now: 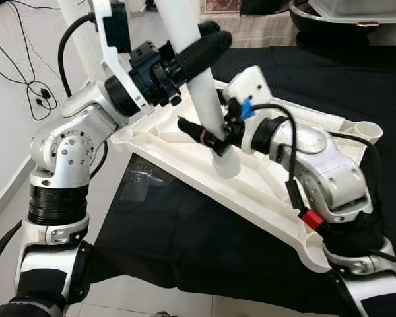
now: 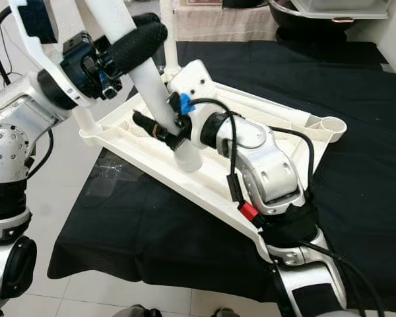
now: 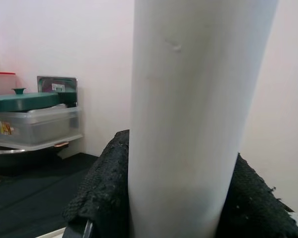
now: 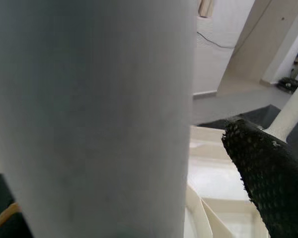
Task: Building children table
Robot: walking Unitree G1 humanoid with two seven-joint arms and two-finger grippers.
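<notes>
Left eye view shows a white plastic tabletop (image 1: 264, 191) lying upside down, ribbed underside up, on a bench covered in black cloth (image 1: 204, 244), overhanging its near left edge. A white table leg (image 1: 201, 86) is held above the tabletop's middle, clearly tilted; corner sockets (image 2: 332, 125) are round cups. The left gripper (image 1: 198, 49) clamps the leg high up, its textured black fingers (image 3: 107, 193) wrapping it. The right gripper (image 2: 160, 132) grips the same leg near its free lower end. Left wrist view adds stacked storage boxes with a green lid (image 3: 27, 101) at the bench's far edge; a small label there is probably printed but unreadable. Right wrist view shows a doorway (image 4: 258, 44).
</notes>
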